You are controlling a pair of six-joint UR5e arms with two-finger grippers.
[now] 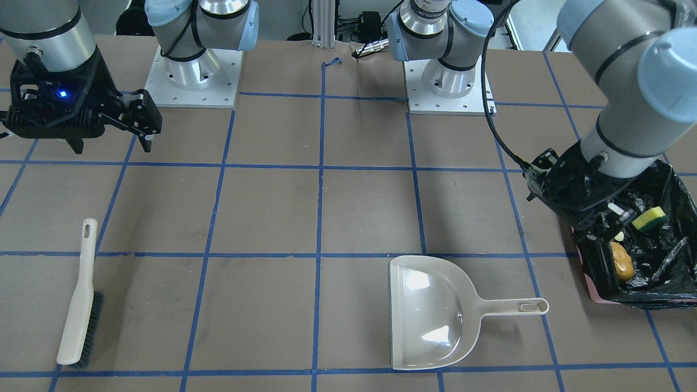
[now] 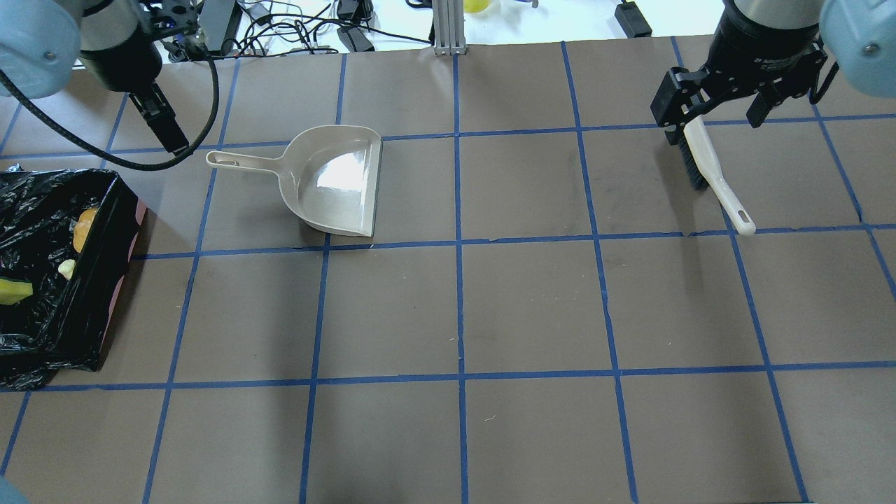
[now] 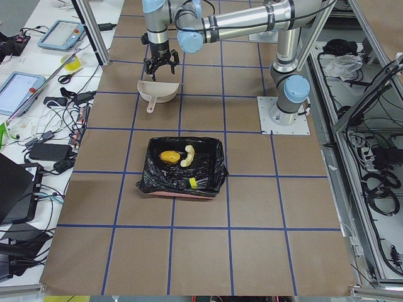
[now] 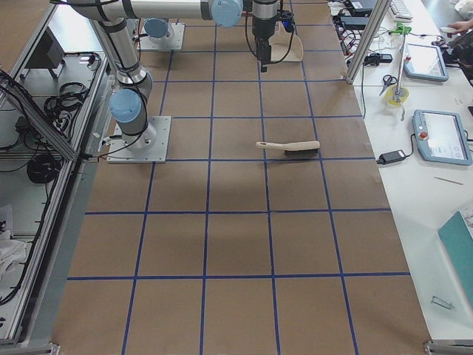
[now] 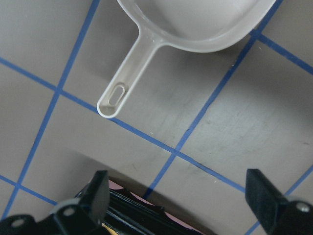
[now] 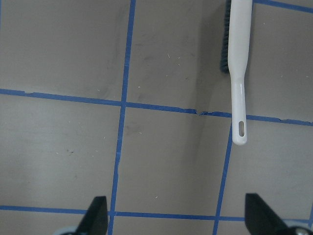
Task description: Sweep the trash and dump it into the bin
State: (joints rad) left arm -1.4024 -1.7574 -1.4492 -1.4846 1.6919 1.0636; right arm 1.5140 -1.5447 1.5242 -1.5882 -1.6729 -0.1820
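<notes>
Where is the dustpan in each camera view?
Front-facing: dustpan lower centre.
Overhead: dustpan upper left.
Exterior left: dustpan near top, left of centre.
Exterior right: dustpan top edge, partly hidden.
Left wrist: dustpan top, handle pointing down.
Right wrist: not in it.
Landmark: its handle points toward the bin.

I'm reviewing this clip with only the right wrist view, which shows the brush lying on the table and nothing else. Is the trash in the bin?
Observer: Yes. The exterior left view shows the squash slice, sponge wedge and potato-like lump all inside the bin.
Operator: Where is the dustpan?
Observer: The dustpan lies flat on the table, empty and apart from the bin.
Operator: Is the left gripper holding anything?
Observer: No. The left gripper is open and empty, above the table between the dustpan and the bin.
</notes>
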